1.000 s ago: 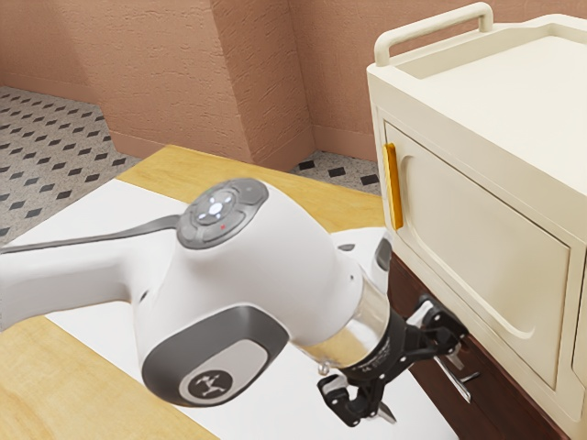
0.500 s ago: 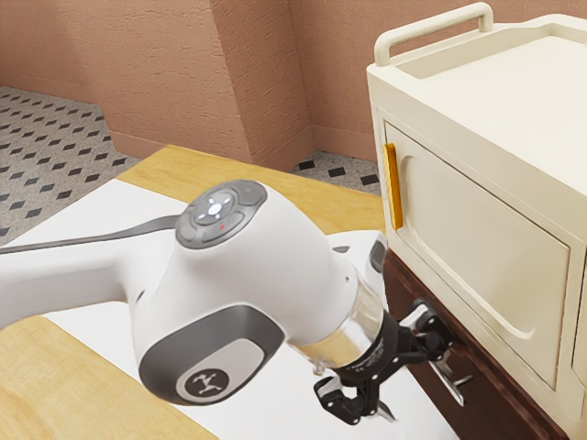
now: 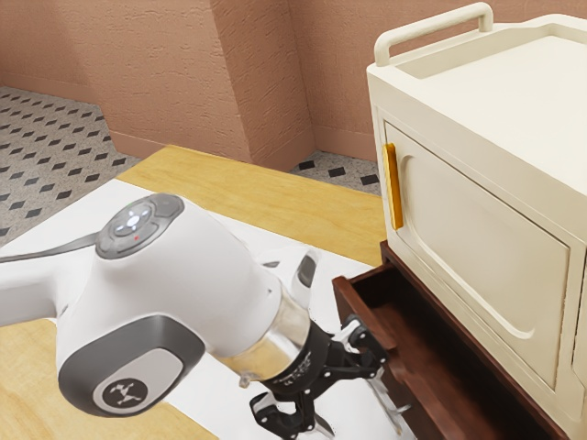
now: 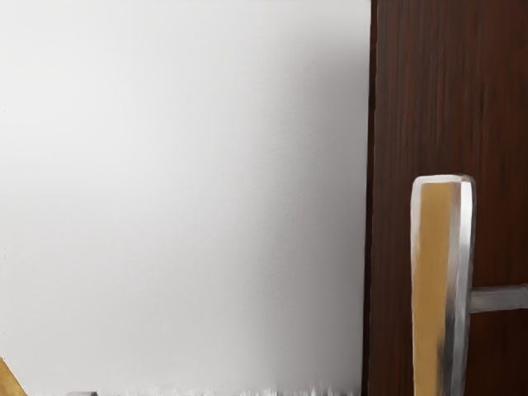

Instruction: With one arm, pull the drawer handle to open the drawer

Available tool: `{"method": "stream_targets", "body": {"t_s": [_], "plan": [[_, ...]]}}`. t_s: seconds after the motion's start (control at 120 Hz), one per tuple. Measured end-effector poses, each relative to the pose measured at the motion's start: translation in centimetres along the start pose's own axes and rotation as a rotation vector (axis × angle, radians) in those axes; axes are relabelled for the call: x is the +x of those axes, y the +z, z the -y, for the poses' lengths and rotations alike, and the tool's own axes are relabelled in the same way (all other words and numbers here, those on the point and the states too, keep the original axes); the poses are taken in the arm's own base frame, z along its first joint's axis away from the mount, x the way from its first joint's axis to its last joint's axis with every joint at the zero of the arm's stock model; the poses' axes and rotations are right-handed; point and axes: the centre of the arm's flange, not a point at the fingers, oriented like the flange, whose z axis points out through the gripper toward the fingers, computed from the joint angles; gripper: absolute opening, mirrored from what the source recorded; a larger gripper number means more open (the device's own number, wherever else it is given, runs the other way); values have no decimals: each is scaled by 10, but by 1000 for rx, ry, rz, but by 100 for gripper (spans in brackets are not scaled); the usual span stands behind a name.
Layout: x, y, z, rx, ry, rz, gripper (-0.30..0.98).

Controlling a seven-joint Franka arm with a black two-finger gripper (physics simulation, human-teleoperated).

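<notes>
The open drawer [image 3: 356, 307] faces the exterior view's left. There, its long handle [image 3: 390, 406] runs from far left to near right. Beside it, the claw [image 3: 352, 417] is released.

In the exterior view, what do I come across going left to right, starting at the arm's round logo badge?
Logo badge → gripper → upright gold handle → recessed panel of the cream cabinet door.

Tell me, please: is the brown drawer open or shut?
Open. The drawer stands out from the cabinet, and its inside can be seen; whether fully open, I cannot tell.
</notes>
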Motion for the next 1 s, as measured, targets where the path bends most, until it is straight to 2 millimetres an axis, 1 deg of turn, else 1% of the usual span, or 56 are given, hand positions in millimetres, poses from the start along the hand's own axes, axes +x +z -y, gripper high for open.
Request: {"method": "stream_targets", "body": {"t_s": [0.133,0.5,0.725,0.767,0.808,0.833,0.925,1.0], "plan": [[8,-7,13,-8,-12,6,51],[22,-30,37,-29,-24,14,51],[48,-31,61,0,-46,3,51],[52,-35,64,2,-47,-4,51],[59,-48,61,-11,-49,-16,51],[64,-61,56,-28,-51,-28,52],[80,-138,23,-135,-59,-75,54],[89,-182,11,-176,-73,-97,58]]}}
